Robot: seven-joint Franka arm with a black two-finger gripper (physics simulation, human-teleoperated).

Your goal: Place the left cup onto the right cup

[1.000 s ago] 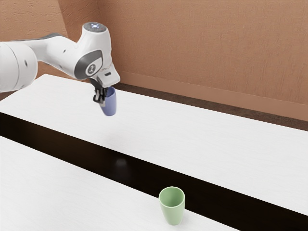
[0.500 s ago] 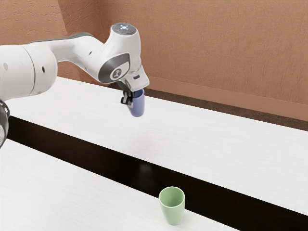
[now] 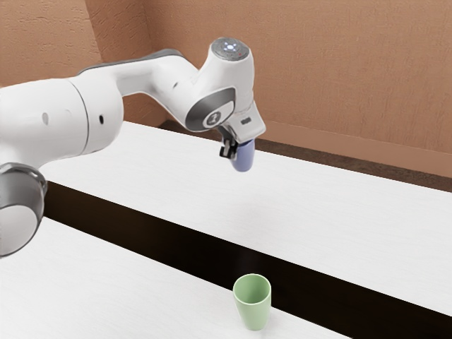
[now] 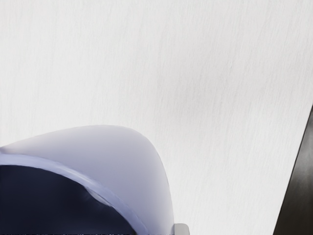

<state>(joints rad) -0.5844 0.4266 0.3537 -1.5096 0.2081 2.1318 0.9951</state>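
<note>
My gripper (image 3: 231, 150) is shut on a purple-blue cup (image 3: 244, 157), which hangs in the air well above the white table (image 3: 339, 205), slightly tilted. In the wrist view the same cup (image 4: 112, 161) looms large and blurred just under my hand, its dark inside facing the camera. A light green cup (image 3: 252, 301) stands upright on the near white surface at the lower middle of the exterior view, open side up. The held cup is high above it and somewhat farther back.
A dark gap (image 3: 169, 244) runs between the far white tabletop and the near white surface (image 3: 85, 296). The dark strip (image 4: 298, 191) also shows beside the held cup in the wrist view. A brown wall (image 3: 339, 63) rises behind the table.
My arm has swung toward the exterior view's right with the purple-blue cup in its grip, from above the table's left part to roughly above the green cup's column.
</note>
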